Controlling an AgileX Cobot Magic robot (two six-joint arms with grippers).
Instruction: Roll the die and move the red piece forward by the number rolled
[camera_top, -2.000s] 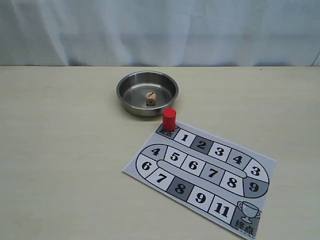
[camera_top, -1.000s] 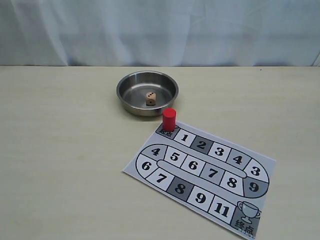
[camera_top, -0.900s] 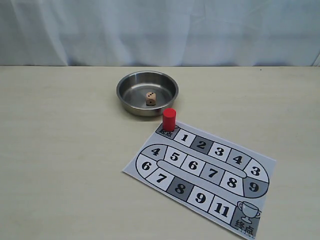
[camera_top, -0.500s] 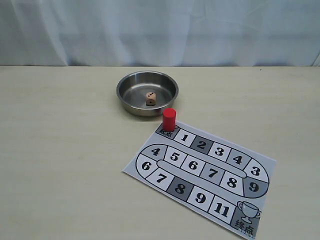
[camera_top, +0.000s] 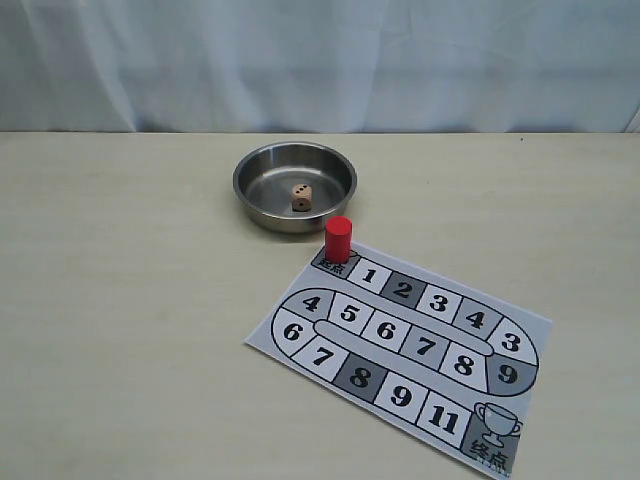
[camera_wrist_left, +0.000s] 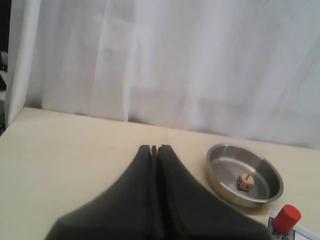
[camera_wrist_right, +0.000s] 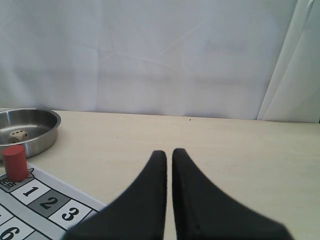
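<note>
The tan die (camera_top: 301, 197) lies inside the round steel bowl (camera_top: 252, 170) near the table's middle; the die (camera_wrist_left: 245, 182) and the die (camera_wrist_right: 18, 134) show in both wrist views. The red piece (camera_top: 338, 239) stands upright on the start square of the numbered board (camera_top: 300, 340), just in front of the bowl; the red piece (camera_wrist_left: 286, 218) and the red piece (camera_wrist_right: 14, 162) appear in the wrist views too. Neither gripper appears in the exterior view. My left gripper (camera_wrist_left: 154, 148) is shut on nothing, well back from the bowl. My right gripper (camera_wrist_right: 169, 152) is shut, empty, off to the board's side.
The paper board (camera_wrist_right: 30, 200) carries numbered squares and a trophy square (camera_top: 494, 432) at its near right corner. A white curtain (camera_top: 320, 60) hangs behind the table's far edge. The steel bowl (camera_wrist_left: 225, 155) has a raised rim.
</note>
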